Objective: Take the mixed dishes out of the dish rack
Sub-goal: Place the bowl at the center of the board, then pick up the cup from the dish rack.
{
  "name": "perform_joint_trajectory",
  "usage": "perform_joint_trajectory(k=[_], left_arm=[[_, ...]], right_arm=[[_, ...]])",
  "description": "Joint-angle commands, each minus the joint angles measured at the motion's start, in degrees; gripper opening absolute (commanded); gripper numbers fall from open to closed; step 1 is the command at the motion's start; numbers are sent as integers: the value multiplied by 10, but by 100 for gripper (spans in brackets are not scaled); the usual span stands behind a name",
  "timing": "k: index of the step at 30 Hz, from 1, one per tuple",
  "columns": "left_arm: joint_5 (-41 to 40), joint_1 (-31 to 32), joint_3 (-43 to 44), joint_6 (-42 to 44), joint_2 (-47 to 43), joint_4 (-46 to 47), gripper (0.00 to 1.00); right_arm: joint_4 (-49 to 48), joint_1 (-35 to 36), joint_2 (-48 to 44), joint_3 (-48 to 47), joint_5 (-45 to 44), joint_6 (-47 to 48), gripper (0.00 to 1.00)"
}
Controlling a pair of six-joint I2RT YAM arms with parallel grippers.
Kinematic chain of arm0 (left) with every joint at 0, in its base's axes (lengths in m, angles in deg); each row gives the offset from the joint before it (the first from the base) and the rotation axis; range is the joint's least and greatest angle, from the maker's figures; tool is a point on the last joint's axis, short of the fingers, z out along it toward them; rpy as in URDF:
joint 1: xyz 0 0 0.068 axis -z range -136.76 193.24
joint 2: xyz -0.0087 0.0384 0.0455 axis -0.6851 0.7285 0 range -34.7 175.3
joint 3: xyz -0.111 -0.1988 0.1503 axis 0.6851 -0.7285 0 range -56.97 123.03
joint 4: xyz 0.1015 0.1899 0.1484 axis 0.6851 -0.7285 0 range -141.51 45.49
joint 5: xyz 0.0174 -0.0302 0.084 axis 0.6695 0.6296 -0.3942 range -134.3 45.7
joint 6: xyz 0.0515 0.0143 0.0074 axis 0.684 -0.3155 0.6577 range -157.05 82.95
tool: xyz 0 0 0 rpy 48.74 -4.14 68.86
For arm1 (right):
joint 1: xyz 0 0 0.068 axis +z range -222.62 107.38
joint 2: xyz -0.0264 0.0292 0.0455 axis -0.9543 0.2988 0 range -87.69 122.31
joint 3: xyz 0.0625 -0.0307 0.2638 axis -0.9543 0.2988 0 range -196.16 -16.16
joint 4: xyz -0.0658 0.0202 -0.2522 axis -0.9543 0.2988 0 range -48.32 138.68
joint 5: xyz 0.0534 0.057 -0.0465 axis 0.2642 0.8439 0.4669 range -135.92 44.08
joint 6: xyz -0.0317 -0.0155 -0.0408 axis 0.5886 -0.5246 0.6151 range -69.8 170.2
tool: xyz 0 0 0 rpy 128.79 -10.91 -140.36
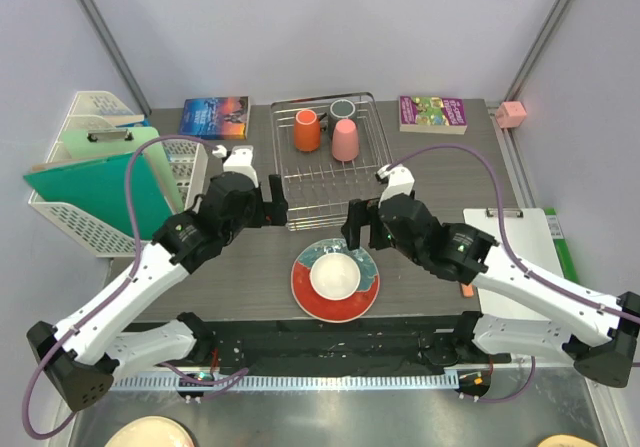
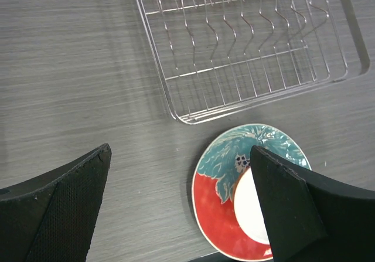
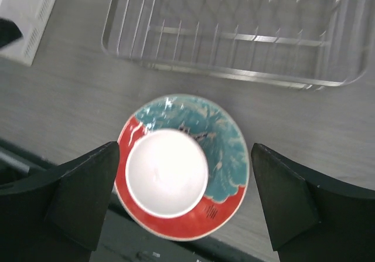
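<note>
The silver wire dish rack stands at the table's back middle. At its far end it holds an orange mug, a pink handleless cup and a dark grey mug. The teal plate with red-orange rim lies on the table in front of the rack, with the small white-inside bowl on it. My left gripper is open and empty at the rack's near left corner. My right gripper is open and empty above the plate's far right. The wrist views show the plate, bowl and rack.
A white lattice basket with a teal folder stands at the left. Books lie at the back left and back right. A pink block and a clipboard are at the right.
</note>
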Motion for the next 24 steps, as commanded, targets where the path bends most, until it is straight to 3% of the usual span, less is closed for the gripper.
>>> perform_joint_trajectory(k=[1, 3, 4, 7, 11, 14, 20, 24], left_arm=[[-37, -3, 79, 22, 60, 40, 100], [-40, -11, 138, 25, 124, 41, 100], [-36, -15, 164, 30, 143, 40, 100], [-15, -42, 246, 27, 238, 43, 100], [26, -100, 335, 16, 346, 68, 100], [48, -129, 424, 23, 447, 60, 100], [105, -173, 585, 30, 624, 40, 100], [114, -182, 589, 51, 673, 100, 100]], right_arm=[[55, 2, 21, -76, -194, 62, 100], [70, 2, 65, -91, -283, 93, 100], [68, 2, 80, -100, -370, 110, 100], [4, 2, 106, -106, -445, 146, 100], [-95, -21, 77, -104, -242, 154, 100], [-142, -22, 50, -81, -184, 154, 100], [-151, -23, 30, -46, -162, 150, 100], [-175, -23, -2, -11, -155, 146, 100]])
